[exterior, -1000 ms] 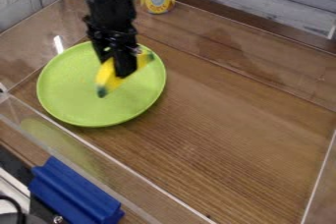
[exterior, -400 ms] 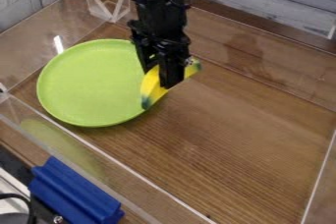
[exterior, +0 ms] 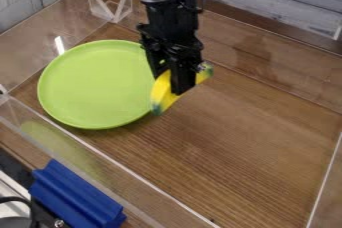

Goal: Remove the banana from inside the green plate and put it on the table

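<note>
My black gripper (exterior: 174, 78) points down and is shut on the yellow banana (exterior: 164, 92), which hangs from the fingers with one dark tip low and the other near the right finger. It hovers over the right rim of the lime-green plate (exterior: 80, 84), partly above the brown wood-grain table (exterior: 241, 142). Nothing else lies in the plate.
Clear acrylic walls (exterior: 80, 152) edge the table at the front and sides. A blue object (exterior: 74, 202) sits outside the front wall at lower left. A clear triangular stand (exterior: 107, 4) is at the back near the arm.
The gripper has carried the banana to the right, from over the middle of the plate to its right rim, lifting it slightly.
</note>
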You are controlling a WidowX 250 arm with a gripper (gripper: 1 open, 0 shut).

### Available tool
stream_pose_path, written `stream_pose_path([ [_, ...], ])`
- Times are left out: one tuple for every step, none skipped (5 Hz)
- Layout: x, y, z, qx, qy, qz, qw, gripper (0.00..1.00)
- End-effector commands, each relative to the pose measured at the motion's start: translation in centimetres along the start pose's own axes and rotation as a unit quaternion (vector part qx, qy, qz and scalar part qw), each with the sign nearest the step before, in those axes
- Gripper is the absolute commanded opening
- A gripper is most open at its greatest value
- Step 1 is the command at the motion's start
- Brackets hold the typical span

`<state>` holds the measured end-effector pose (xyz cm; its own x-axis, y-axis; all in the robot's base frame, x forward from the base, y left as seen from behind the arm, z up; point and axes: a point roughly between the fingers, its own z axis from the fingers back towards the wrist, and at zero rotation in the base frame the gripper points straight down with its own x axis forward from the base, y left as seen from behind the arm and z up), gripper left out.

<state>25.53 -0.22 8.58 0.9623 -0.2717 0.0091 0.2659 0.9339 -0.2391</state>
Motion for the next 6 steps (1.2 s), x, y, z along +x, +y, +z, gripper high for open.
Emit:
stream_pose_path([
  [0.5, -1.2, 1.1, 0.011, -0.025, -0.014, 0.9995, 0.0],
  [0.7, -2.2, 0.5, 0.01, -0.028, -0.017, 0.9994, 0.0],
  [1.1, -3.3, -0.4, 0.009, -0.03, -0.024, 0.9992, 0.0],
  [1.1, -3.1, -0.7, 0.008, -0.025, -0.018, 0.9995, 0.0],
  [1.1, -2.9, -1.0, 0.007, -0.02, -0.012, 0.9997, 0.0],
  [1.1, -2.7, -1.3, 0.006, -0.016, -0.007, 0.9998, 0.0],
])
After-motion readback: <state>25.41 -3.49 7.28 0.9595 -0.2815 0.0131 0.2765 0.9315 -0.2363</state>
